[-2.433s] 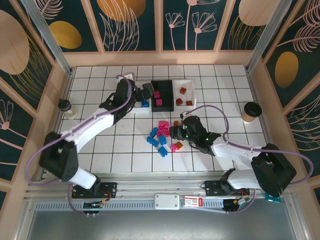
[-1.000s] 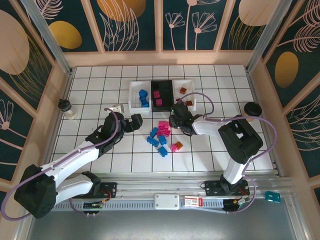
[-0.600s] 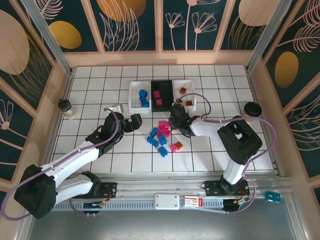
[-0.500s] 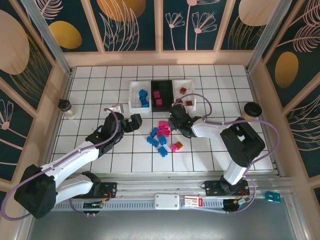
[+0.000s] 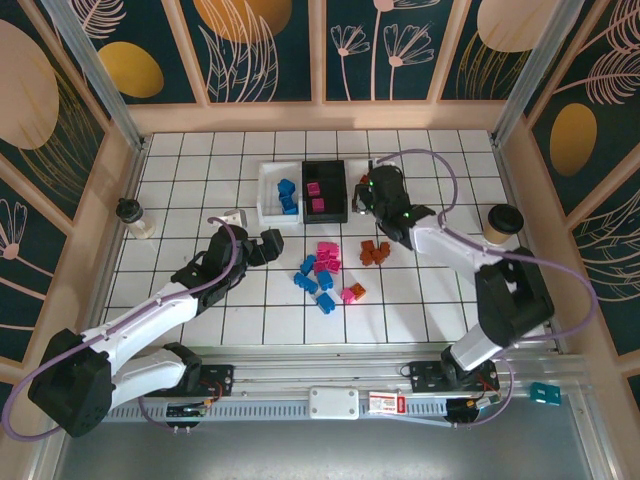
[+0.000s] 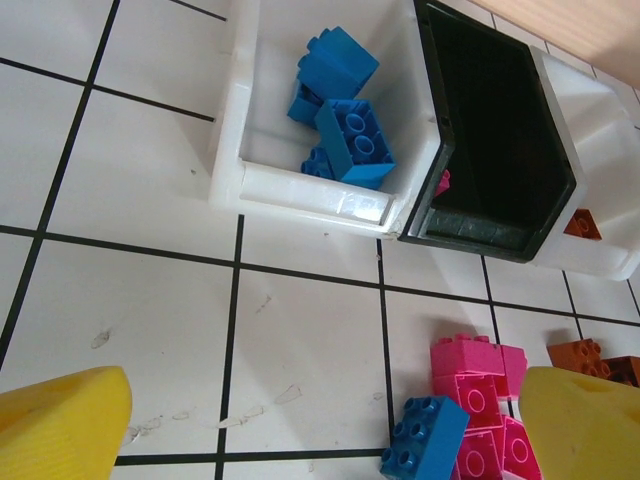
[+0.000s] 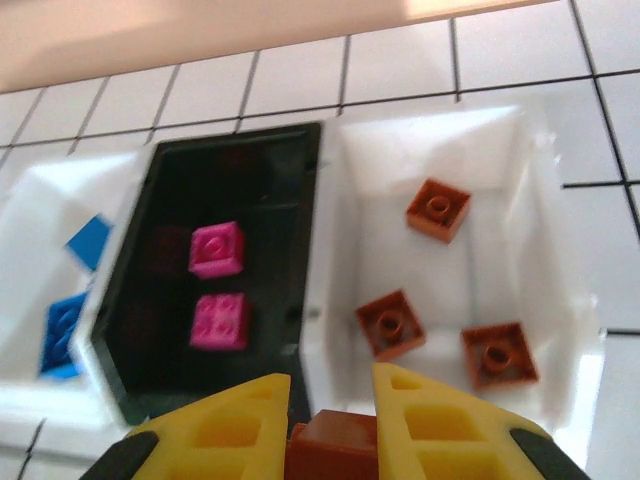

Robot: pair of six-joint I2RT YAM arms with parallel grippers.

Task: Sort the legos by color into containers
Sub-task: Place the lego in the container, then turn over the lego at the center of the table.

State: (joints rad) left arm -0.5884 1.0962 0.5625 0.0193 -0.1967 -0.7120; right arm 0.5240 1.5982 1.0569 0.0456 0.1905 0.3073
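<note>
White tiled worktop (image 5: 200, 160), bricks partly sorted into three bins.

Loose legos (image 5: 322, 270) in blue, pink and orange-brown lie mid-worktop, and the left gripper (image 5: 268, 243) hangs just left of them with its fingers spread wide and empty. Toward the far edge the containers sit side by side: blue-filled white bin (image 5: 270, 205), black bin (image 5: 335, 180) with pink, and right white bin (image 7: 450, 280). Over it the right gripper (image 7: 330, 395) pinches an orange-brown brick (image 7: 335, 450).
</note>
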